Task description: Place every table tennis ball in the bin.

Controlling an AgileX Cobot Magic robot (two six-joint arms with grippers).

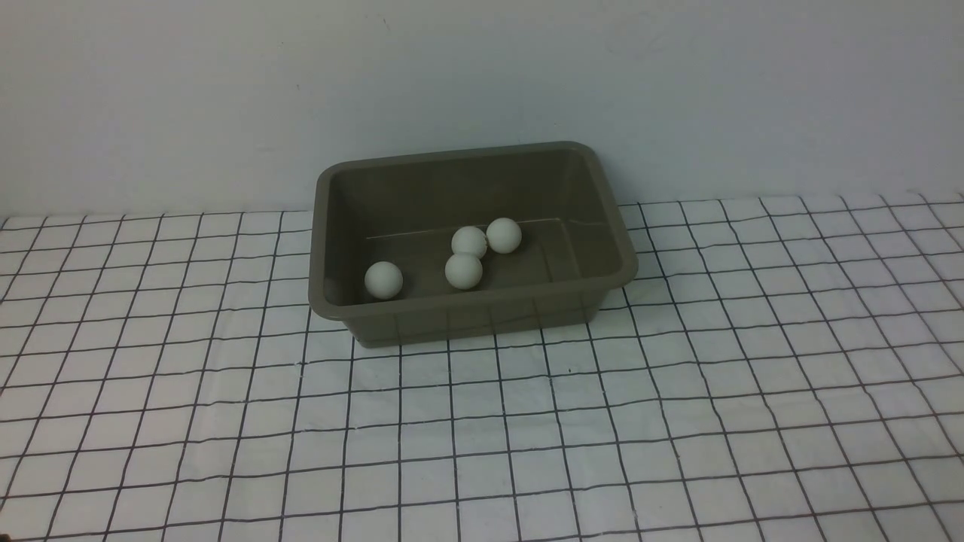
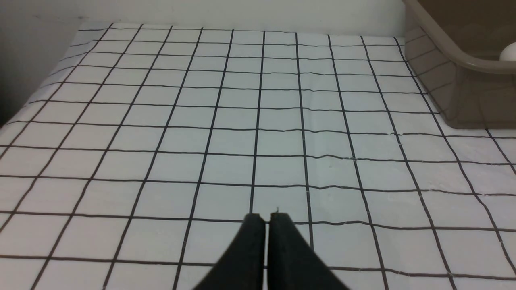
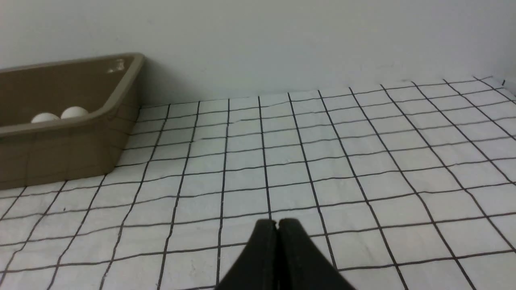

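In the front view the olive-grey bin stands at the back of the table near the wall. Several white table tennis balls lie on its floor: one to the left, and a cluster near the middle. Neither arm shows in the front view. My left gripper is shut and empty over the cloth, with the bin's corner and one ball ahead of it. Over bare cloth my right gripper is shut with nothing in it; the bin with two balls stands off to its side.
A white cloth with a black grid covers the whole table. A plain pale wall rises right behind the bin. The cloth's edge and a dark gap show in the left wrist view.
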